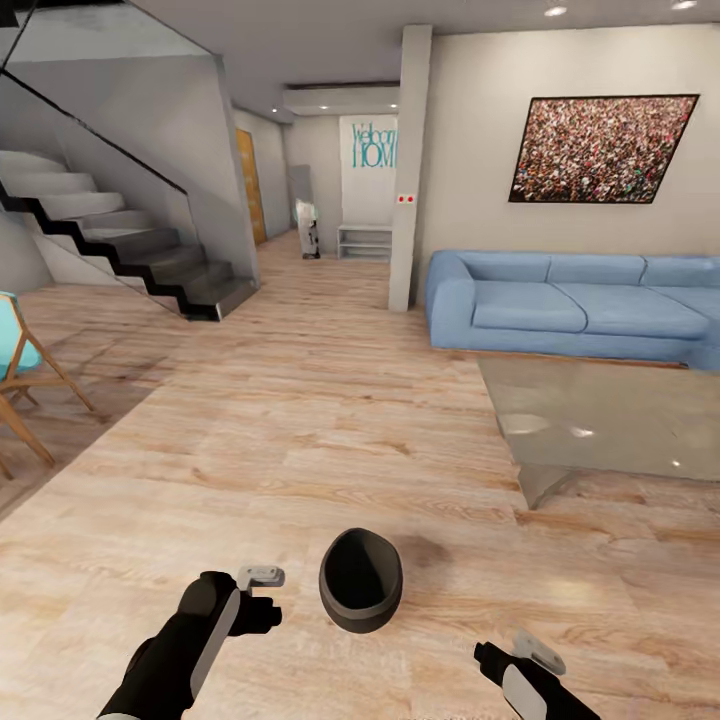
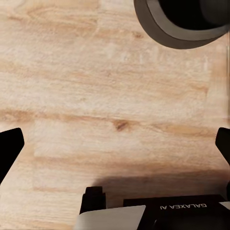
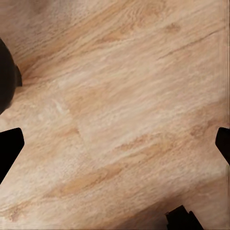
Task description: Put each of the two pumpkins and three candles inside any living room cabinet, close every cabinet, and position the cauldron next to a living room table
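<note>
Matte black cauldron [image 1: 361,580] on wood-plank floor [image 1: 300,440]; "GALAXEA AI" lettering on left arm; left gripper [image 2: 115,143] and right gripper [image 3: 115,143] spread, empty.

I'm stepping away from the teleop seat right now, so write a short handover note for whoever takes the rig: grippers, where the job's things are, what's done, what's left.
Left gripper: open, empty, over bare wood floor.
Right gripper: open, empty, also over floor.
The matte black rounded cauldron sits on the floor between the two arms, mouth up, ungripped.
The low glass-topped coffee table stands ahead to the right, in front of the blue sofa, clearly apart from the cauldron.
Done: nothing confirmable from here.
Left: bring the cauldron beside the table; find the pumpkins, candles and cabinet, store them, close the cabinets.
</note>
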Robot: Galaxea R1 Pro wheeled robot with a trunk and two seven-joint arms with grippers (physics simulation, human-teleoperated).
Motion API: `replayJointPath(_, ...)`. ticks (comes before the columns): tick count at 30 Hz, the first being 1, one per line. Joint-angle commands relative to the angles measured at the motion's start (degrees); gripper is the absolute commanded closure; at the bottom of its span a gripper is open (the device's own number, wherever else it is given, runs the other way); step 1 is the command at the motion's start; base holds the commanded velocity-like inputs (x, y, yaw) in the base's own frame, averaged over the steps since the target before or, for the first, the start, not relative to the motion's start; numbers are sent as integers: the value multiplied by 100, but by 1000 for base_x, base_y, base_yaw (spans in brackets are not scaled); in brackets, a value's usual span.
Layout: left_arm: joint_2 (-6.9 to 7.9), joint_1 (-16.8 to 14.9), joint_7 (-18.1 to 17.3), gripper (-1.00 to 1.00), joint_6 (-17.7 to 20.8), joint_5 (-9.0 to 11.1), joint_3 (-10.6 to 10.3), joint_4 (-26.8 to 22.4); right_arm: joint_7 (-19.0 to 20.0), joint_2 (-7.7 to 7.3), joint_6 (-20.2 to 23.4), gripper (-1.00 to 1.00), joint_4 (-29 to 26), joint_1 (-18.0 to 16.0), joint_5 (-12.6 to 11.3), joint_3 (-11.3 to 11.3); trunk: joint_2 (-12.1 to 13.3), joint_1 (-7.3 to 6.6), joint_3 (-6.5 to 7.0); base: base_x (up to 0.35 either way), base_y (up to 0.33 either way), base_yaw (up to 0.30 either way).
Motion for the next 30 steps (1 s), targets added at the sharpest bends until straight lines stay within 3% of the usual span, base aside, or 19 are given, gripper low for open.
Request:
replayJointPath(1, -2, 0, 0, -100, 0, 1, -2, 0, 0, 2, 0, -100, 0, 0, 0, 0, 0, 0, 0, 0, 0, -290)
replayJointPath(15, -8, 0, 0, -100, 0, -1, 4, 0, 2, -4, -2, -100, 0, 0, 4, -1, 0, 0, -15, 9, 0, -270)
replayJointPath(25, -11, 0, 0, -100, 0, -1, -5, 0, 17, 17, -13, -100, 171, 1, 124, 46, 0, 0, -20, 162, 0, -26)
replayJointPath(30, 0, 0, 0, -100, 0, -2, 1, 0, 11, 56, -26, -100, 182, 1, 65, 15, 0, 0, -20, 70, 12, 0)
